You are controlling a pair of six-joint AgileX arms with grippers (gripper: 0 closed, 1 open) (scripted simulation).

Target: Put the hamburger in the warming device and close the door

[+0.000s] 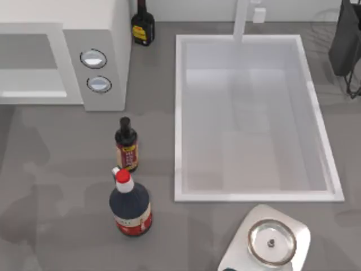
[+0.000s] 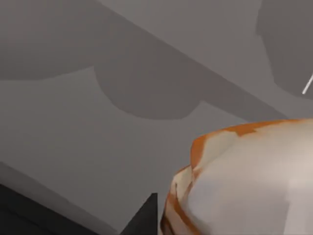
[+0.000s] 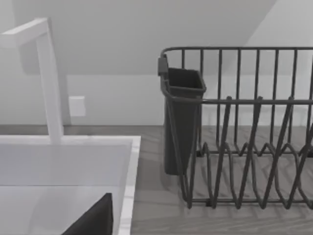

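Left gripper point(image 2: 139, 220): a dark edge of it sits at the foot of the left wrist view, close up against the burger point(image 2: 244, 181). Grip state: cannot tell (open, closed or holding, the contact is out of sight). The burger looms large and near, its orange-streaked pale bun over a plain grey surface crossed by soft shadows. What that surface is, I cannot say.

Right gripper point(image 3: 93, 220): parked by the sink point(image 1: 180, 113), its camera looking across the basin's corner at the tap point(image 3: 49, 83) and the dark dish rack point(image 3: 234, 127). State also cannot tell. It appears idle, which fits: the microwave is on the table's left, the left arm's side.

Microwave point(image 1: 113, 34): far left corner of the table, two knobs point(image 1: 93, 58) facing forward. Door point(image 1: 28, 62) looks open, the cavity showing in the front.

Judgement: with the door apparently open, the burger can go in. The door likely needs closing afterwards.

Obstacles: two dark bottles point(image 1: 126, 144) stand in front of the microwave, a third point(image 1: 142, 22) beside it. Any sweep toward the door should stay clear of them.
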